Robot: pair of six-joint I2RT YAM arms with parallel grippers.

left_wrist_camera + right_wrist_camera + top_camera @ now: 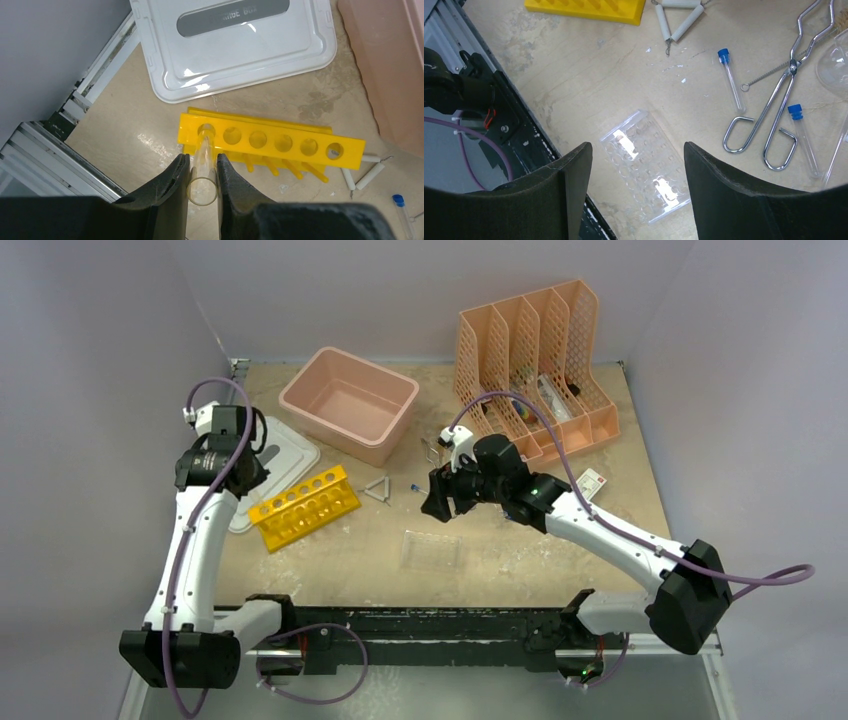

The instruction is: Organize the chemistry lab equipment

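Landmark: yellow plastic test-tube rack with round holes (305, 506). Left end hole blocked: left gripper (201, 160) clamped on a clear tube (204, 185). Just behind: flat white plastic lid (235, 55); behind-right, pink plastic tub (345, 437). Small wire triangle (378, 490) just off right end. Beyond that, metal scissor-like tongs (792, 64) and tiny blue-capped vials (730, 75) crowd close. Bare wooden tabletop (340, 560) in front, up to clear plastic tray (432, 550).

Glossy yellow plastic test-tube rack (272, 140), smooth see-through tube (204, 172), shiny metal scissor tongs (792, 65), clear plastic well tray (644, 165), glossy white plastic lid (235, 50), scuffed matt wooden tabletop (574, 75).
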